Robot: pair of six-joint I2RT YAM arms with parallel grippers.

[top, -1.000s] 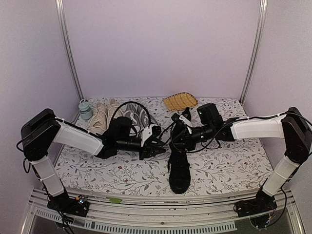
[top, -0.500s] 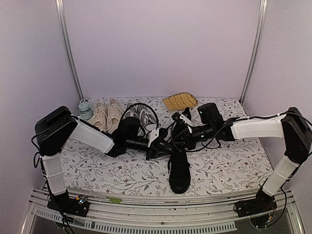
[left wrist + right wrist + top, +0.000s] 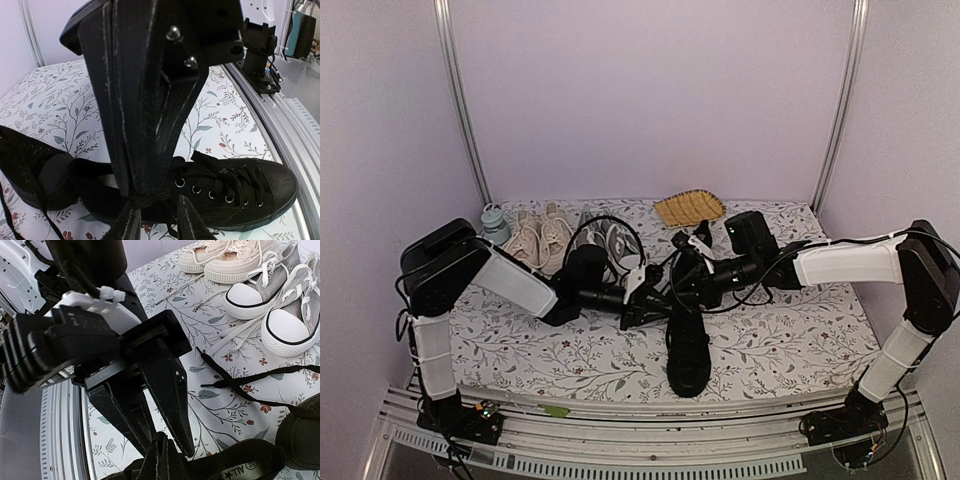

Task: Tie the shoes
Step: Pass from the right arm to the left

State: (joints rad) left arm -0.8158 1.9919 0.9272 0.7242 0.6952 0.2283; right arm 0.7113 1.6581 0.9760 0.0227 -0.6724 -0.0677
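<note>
On a flower-print table (image 3: pixel 800 340), the two grippers meet tip to tip just above the black shoes (image 3: pixel 688 350). The right gripper (image 3: pixel 160 454) is pinched tight, with what looks like a bit of black lace (image 3: pixel 142 201) caught at its tip. That tip sits between the fingers (image 3: pixel 170 390) of the left gripper (image 3: pixel 157 207), which stand a narrow way apart and grip nothing that can be seen.

The near shoe (image 3: pixel 235 192) lies flat at the table's middle, toe toward the arms' bases. Its lacing is threaded through the eyelets but slack and untied. The far shoe (image 3: pixel 35 175) lies just beyond its heel, under the grippers and mostly hidden from above. Whether the two shoes touch cannot be told. A loose lace end (image 3: pixel 250 380) trails over the cloth toward the grey pair (image 3: pixel 280 315).

The grey pair has white toe caps and stands at the back left, just beside the beige pair (image 3: pixel 540 238), both close behind the left arm (image 3: pixel 510 285). A yellow woven piece (image 3: pixel 688 208) rests against the back wall, just behind the far black shoe.
</note>
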